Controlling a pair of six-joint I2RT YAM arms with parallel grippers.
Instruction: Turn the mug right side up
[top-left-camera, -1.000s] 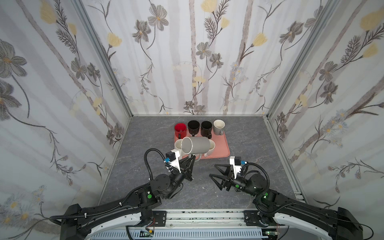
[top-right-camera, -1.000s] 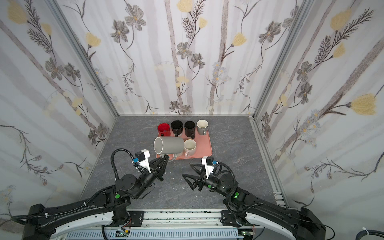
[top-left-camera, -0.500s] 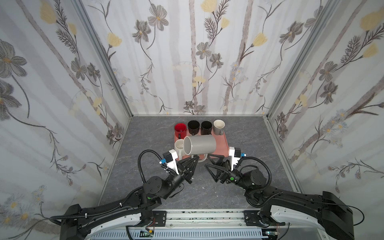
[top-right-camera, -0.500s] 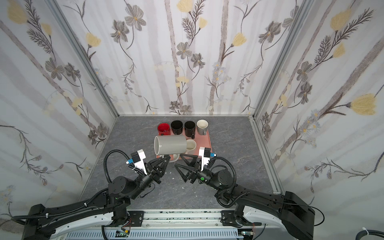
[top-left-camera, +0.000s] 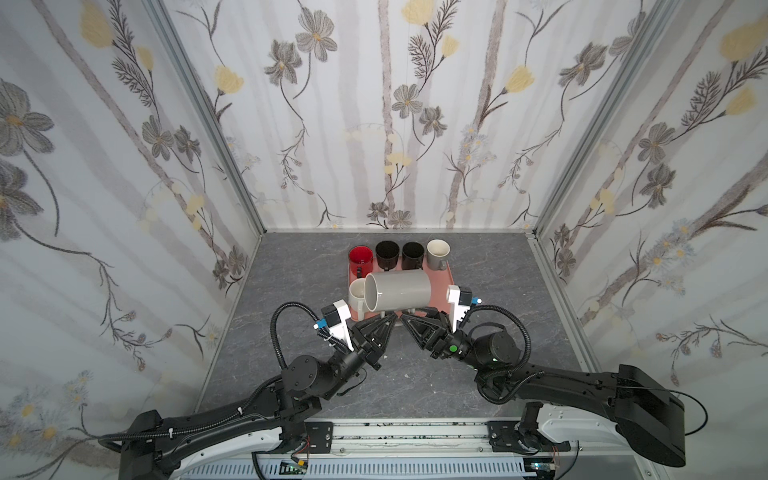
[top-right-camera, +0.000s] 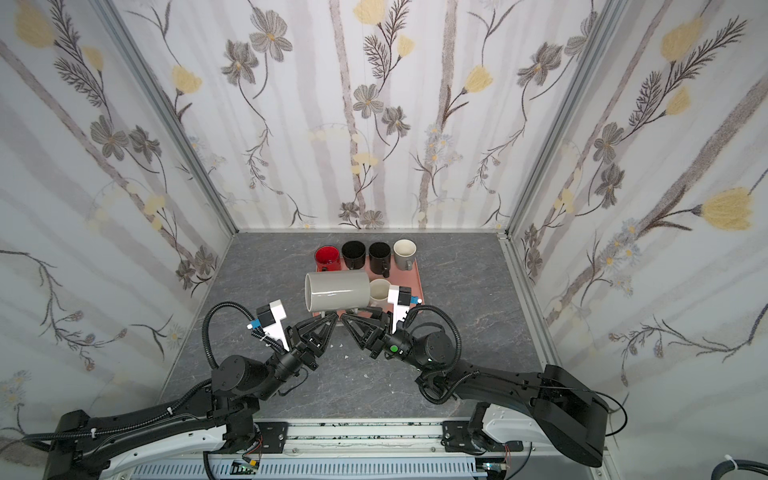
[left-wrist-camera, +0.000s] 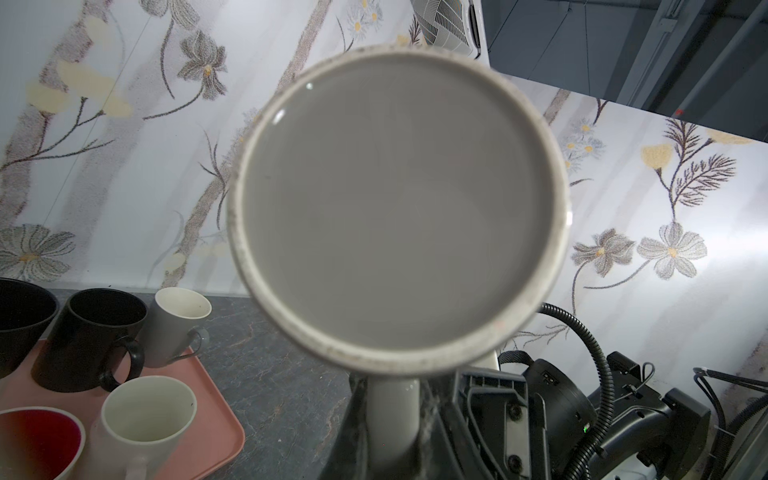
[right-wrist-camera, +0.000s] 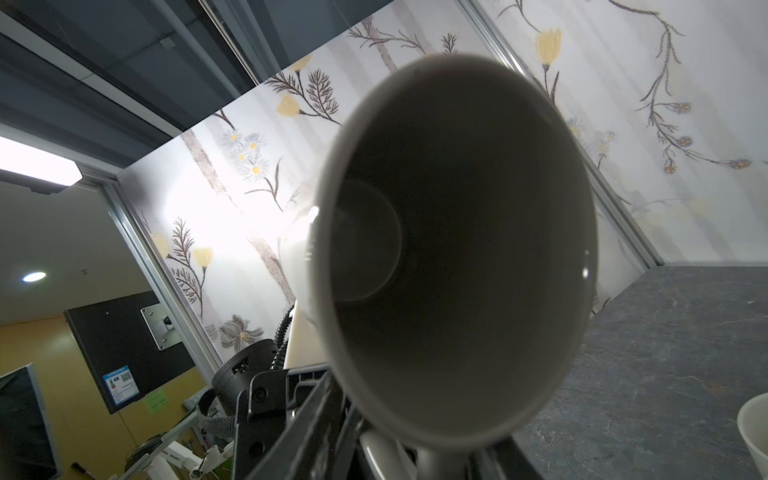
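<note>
Both top views give me even, soft light from above, with sharp detail and only faint shadows on the grey table (top-left-camera: 291, 270); the side walls (top-left-camera: 104, 208) bow outward toward the frame edges. From the left wrist, the mug (left-wrist-camera: 399, 208) sits so close that its base looks soft and flat, with small glints on its rim. From the right wrist, a bright patch blows out part of a wall (right-wrist-camera: 216, 216), a ceiling lamp (right-wrist-camera: 37, 166) glares, and the mug's inside is nearly black.

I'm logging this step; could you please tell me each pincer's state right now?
Left pincer: closed on the handle of the grey mug.
Right pincer: at that handle; open or closed cannot be told.
</note>
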